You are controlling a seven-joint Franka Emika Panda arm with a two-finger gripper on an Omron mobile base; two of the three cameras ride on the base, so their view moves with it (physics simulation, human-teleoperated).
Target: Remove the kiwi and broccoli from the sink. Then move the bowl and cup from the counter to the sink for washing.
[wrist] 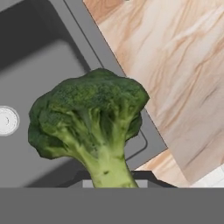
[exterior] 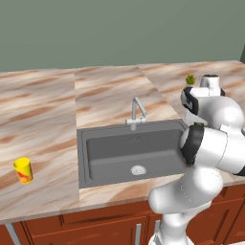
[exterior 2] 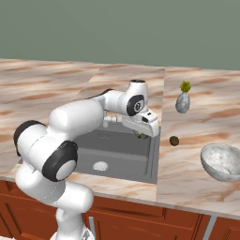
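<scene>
My gripper (exterior 2: pixel 142 133) hangs over the right edge of the dark grey sink (exterior 2: pixel 136 161), shut on the stem of the green broccoli (wrist: pixel 89 118). The floret also shows as a small dark tuft under the hand (exterior 2: pixel 141 136). The brown kiwi (exterior 2: pixel 174 140) lies on the counter (exterior 2: pixel 187 173) just right of the sink. Further right sits the whitish-grey bowl (exterior 2: pixel 221 161). The yellow cup (exterior: pixel 23 170) stands on the counter (exterior: pixel 43 119) left of the sink (exterior: pixel 82 160). In the hand view the sink's basin (wrist: pixel 39 57) and its drain (wrist: pixel 6 120) lie beneath the broccoli.
A silver tap (exterior: pixel 136 113) rises behind the sink. A grey vase with a green tuft (exterior 2: pixel 183 100) stands on the counter behind the kiwi. My own white arm blocks the sink's right side in the left base view. Wooden cabinets (exterior 2: pixel 140 220) run below the counter.
</scene>
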